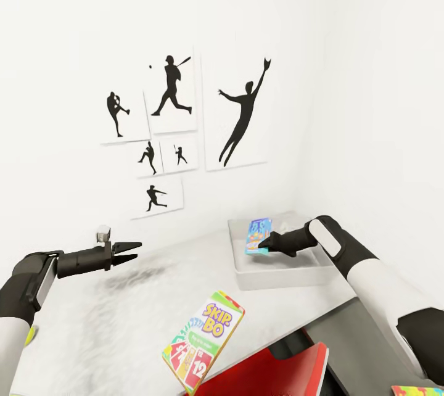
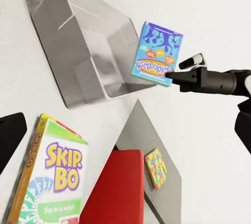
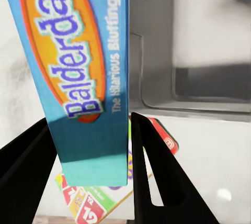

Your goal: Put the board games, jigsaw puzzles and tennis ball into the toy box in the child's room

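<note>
My right gripper (image 1: 264, 243) is shut on a small blue board game (image 1: 258, 235), "Balderdash", held upright by its lower edge over the near rim of the light grey toy box (image 1: 277, 276). The right wrist view has the blue game (image 3: 78, 62) clamped between both fingers, above the toy box (image 3: 209, 51). The "Skip-Bo" board game (image 1: 205, 339) lies flat at the front edge of the pale table (image 1: 123, 316). My left gripper (image 1: 132, 251) hovers open over the table's left part, holding nothing. A jigsaw puzzle (image 2: 156, 167) lies on the lower dark grey top.
A red chair (image 1: 271, 371) stands under the table's front edge beside the dark grey top (image 1: 364, 346). Baseball silhouette pictures (image 1: 172, 131) hang on the white wall behind the table. The toy box sits in the room's corner by the right wall.
</note>
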